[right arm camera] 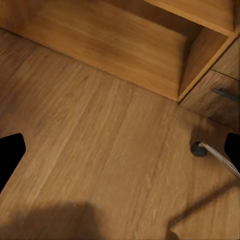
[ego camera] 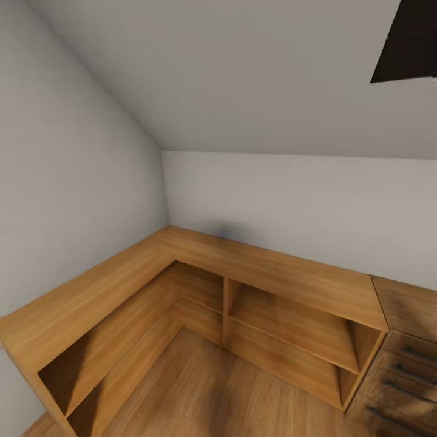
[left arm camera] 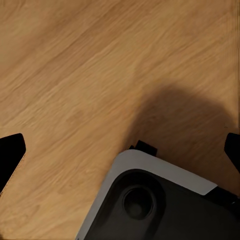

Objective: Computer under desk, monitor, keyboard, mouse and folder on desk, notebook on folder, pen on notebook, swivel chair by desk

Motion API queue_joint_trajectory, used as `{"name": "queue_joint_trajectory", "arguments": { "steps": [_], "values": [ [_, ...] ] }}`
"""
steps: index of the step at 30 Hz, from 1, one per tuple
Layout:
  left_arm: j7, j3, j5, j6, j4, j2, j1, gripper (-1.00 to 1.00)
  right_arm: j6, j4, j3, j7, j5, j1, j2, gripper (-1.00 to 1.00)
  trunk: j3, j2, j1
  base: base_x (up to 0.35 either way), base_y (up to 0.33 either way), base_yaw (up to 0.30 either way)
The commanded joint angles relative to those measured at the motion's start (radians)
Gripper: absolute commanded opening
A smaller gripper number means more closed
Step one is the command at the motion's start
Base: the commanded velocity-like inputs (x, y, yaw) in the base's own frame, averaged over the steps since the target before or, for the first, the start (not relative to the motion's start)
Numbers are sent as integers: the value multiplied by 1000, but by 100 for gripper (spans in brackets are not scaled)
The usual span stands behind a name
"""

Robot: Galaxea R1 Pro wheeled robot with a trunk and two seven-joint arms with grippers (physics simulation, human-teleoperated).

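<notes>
Light-wood L-shaped cabinet fills the corner of the bedroom, running from 9 o'clock round to 1 o'clock of the robot, shelves open. Logged? — Clerk

Logged. At 2 o'clock a wooden drawer unit with dark bar handles butts against the cabinet's end. It is not the desk. A dark skylight sits high at 1 o'clock in the sloped ceiling. — Inspector

Hands? — Clerk

Left gripper: fingers spread wide, holding nothing, hanging over the plank floor above the robot's own base. Right gripper: also spread, empty, over floor just short of the cabinet's end and the drawers. — Inspector

And the task's things? — Clerk

Where the desk, folder, keyboard and the rest lie I cannot tell from this position. One item: a small dark round foot on a pale metal spoke stands on the floor near the right gripper. It may be a castor of the swivel chair, but that is unconfirmed. — Inspector

Finding? — Clerk

In my judgement the robot faces the wrong corner. If that is the chair, it lies toward 3 o'clock and the right arm is nearer. A turn of the base comes before any reach. — Inspector
</notes>
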Motion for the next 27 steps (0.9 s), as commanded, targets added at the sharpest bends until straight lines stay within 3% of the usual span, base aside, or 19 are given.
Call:
{"name": "queue_joint_trajectory", "arguments": {
  "steps": [1,17,27],
  "values": [
    [7,-9,4,-2,-1,0,0,100,-3,2,9,-5,-3,-1,0,100,-1,-1,0,197,106,-297],
    [7,-9,4,-2,-1,0,0,100,-1,2,5,-5,-14,-1,0,100,0,-1,0,42,22,-293],
    [7,-9,4,-2,-1,0,0,100,22,1,-9,-6,-20,-1,1,100,-12,-1,0,0,0,-178]
  ]
}}
